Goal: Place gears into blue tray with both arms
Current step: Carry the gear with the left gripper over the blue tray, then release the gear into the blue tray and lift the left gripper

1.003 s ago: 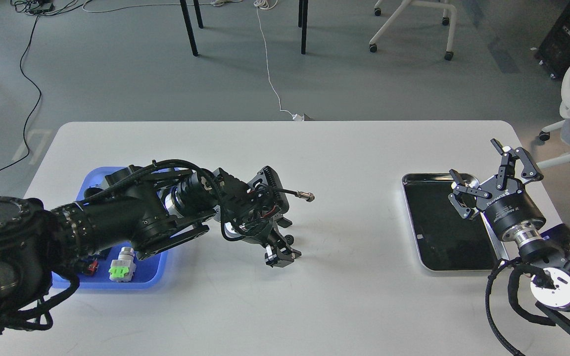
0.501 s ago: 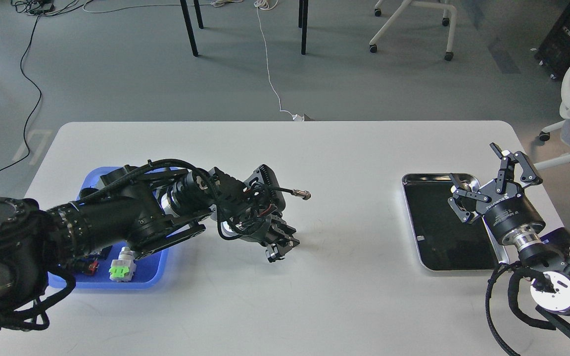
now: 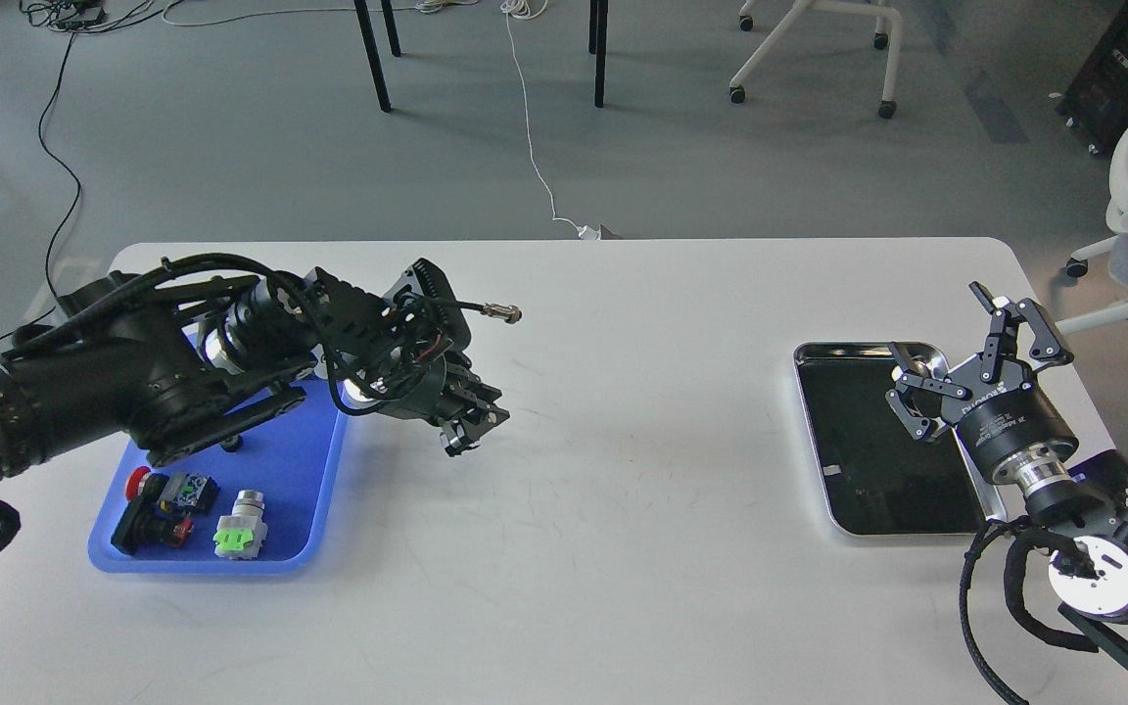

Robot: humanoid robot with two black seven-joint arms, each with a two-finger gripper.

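Our bright blue tray (image 3: pixel 309 470), low-rimmed and round-cornered, sits at the table's left; our left gripper (image 3: pixel 466 431) looks pinched, contents indiscernible, while our right gripper (image 3: pixel 965 338) is spread.

The table (image 3: pixel 623 490) is plain white and the floor (image 3: pixel 231 147) behind it is grey, while the blue tray (image 3: pixel 300 470) is bright blue and the other tray (image 3: pixel 877 450) is black inside with a shiny silver rim. In the blue tray, one push-button switch (image 3: pixel 138 482) has a red cap on a black body, another switch (image 3: pixel 241 524) is silver with a light green part, and between them is a small dark block (image 3: pixel 190 490) with perhaps some blue and green on it. Both arms are black, the left gripper (image 3: pixel 471 426) with a thin red wire (image 3: pixel 432 345) near it, and the right gripper (image 3: pixel 975 338) with a silver ring (image 3: pixel 1039 475) at the wrist and white lettering on its black body.
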